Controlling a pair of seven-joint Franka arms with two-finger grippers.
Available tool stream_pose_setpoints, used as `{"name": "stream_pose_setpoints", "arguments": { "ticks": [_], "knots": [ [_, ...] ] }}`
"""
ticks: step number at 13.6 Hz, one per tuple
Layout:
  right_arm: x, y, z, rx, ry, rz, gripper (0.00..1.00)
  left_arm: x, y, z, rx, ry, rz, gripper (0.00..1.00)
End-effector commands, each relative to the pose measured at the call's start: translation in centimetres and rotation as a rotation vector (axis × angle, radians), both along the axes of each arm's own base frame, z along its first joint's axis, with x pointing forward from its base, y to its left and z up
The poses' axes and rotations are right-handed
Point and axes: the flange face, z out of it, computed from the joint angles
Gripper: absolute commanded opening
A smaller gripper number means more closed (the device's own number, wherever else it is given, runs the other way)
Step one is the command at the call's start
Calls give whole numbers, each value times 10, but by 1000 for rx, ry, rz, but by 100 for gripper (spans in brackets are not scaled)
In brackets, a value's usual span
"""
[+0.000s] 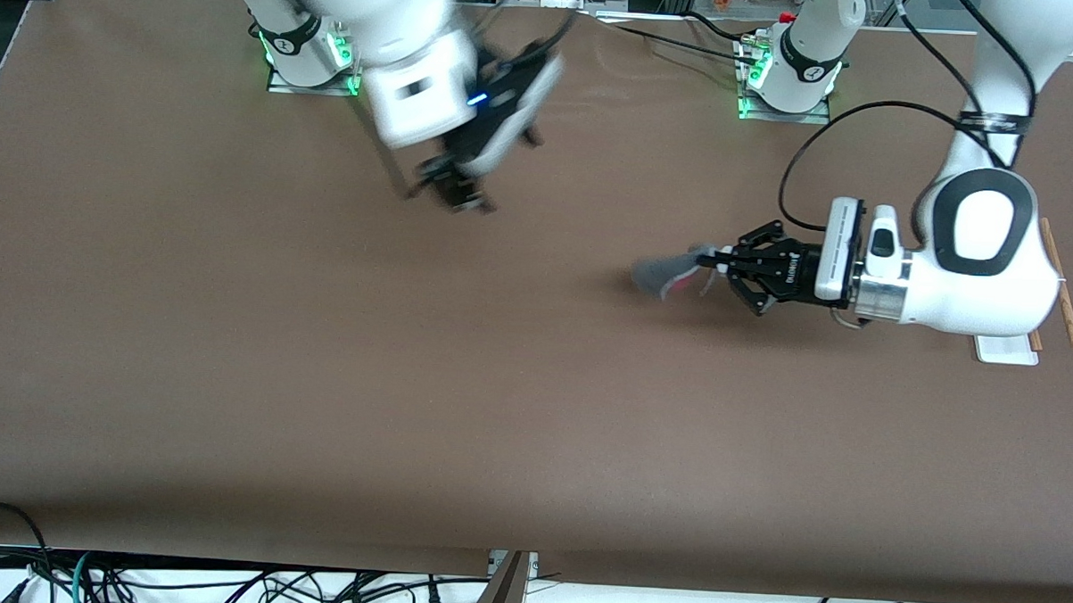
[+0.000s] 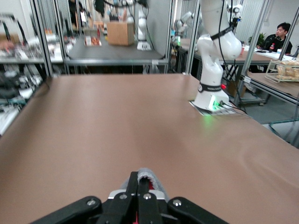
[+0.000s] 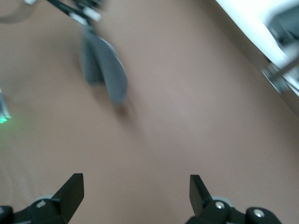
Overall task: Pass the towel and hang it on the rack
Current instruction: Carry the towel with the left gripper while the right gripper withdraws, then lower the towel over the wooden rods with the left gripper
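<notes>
The towel [image 1: 667,272], grey with a little pink-red showing, hangs from my left gripper [image 1: 712,261], which is shut on one end of it above the table toward the left arm's end. In the left wrist view the closed fingertips [image 2: 134,179] pinch the towel's [image 2: 156,181] folded edge. My right gripper [image 1: 456,190] is over the table near its own base, open and holding nothing. In the right wrist view its gripper [image 3: 135,189] stands wide, with the towel [image 3: 105,67] hanging farther off. The rack [image 1: 1065,307] stands at the left arm's end, mostly hidden under that arm.
Both arm bases [image 1: 306,52] [image 1: 790,74] with green lights stand along the table's back edge. A black cable [image 1: 796,163] loops from the left arm's wrist. Loose cables [image 1: 223,585] lie below the table's front edge. Wide brown table surface [image 1: 409,377] lies between the grippers and the front edge.
</notes>
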Motion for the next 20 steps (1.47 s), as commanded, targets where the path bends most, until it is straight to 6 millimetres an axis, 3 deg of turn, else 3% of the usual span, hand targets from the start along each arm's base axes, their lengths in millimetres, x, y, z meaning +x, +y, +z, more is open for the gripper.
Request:
{"name": "stream_pose_setpoints", "arguments": {
  "ticks": [1,2,3,5,7,9,12,14,17,19,20],
  "knots": [
    [43,-90,6,-27,18,-154,100,9,37,28,141,78,-5,0],
    [55,-120,2,-55,23,-210,100,8,46,35,186,89,-26,0],
    [68,-162,-4,-96,38,-284,100,9,72,44,211,93,-27,0],
    [73,-226,8,-148,38,-402,100,2,131,50,249,145,-40,0],
    [75,-273,15,-180,29,-492,100,-13,205,52,268,210,-18,0],
    [73,-311,8,-226,42,-553,100,-35,279,55,333,259,34,0],
    [59,-373,0,-258,82,-656,100,-68,420,63,396,260,237,0],
    [42,-393,4,-279,137,-690,100,-103,493,56,379,267,354,0],
    [31,-407,3,-340,188,-714,100,-147,574,54,434,223,520,0],
    [21,-408,1,-362,247,-715,100,-155,608,43,479,188,582,0],
    [15,-406,1,-368,276,-761,100,-153,616,23,469,204,588,0]
  ]
}}
